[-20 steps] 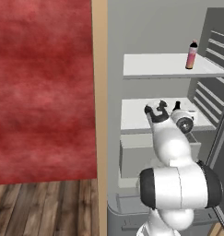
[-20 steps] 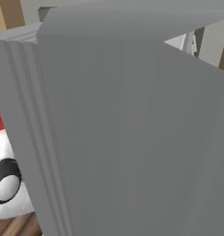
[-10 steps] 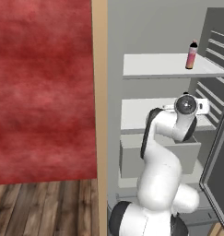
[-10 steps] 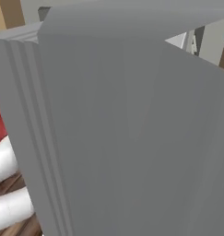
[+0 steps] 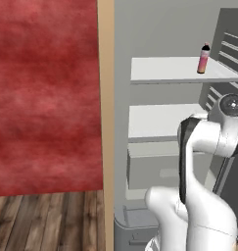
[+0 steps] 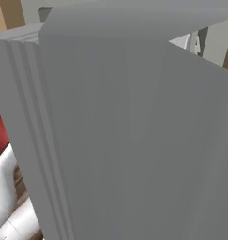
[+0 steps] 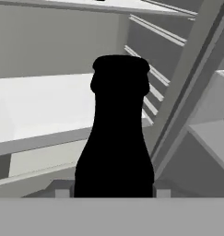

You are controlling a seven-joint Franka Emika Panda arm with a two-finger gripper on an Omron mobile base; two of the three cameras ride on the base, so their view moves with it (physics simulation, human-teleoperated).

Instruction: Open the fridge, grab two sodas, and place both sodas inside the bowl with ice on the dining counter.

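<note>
The fridge (image 5: 164,122) stands open, its white shelves bare in the left base view apart from the pink soda (image 5: 203,58) with a dark cap, upright at the right end of the top shelf. In the hand view a dark cola soda (image 7: 115,133) rises as a black silhouette straight up from between the finger tips. My gripper (image 7: 112,191) is shut on its lower body, in front of the middle shelf. My white arm (image 5: 203,147) is folded at the right of the fridge interior. The bowl with ice and the dining counter are out of view.
The open grey fridge door (image 6: 134,131) blocks the right base view and runs along the right edge of the left base view. A tan wood surround (image 5: 106,122) and a red wall (image 5: 42,93) stand left of the fridge, over wooden floor (image 5: 47,220).
The arm has drawn back from the middle shelf and folded to the right, carrying the hand out of the left base view. The pink soda has not moved.
</note>
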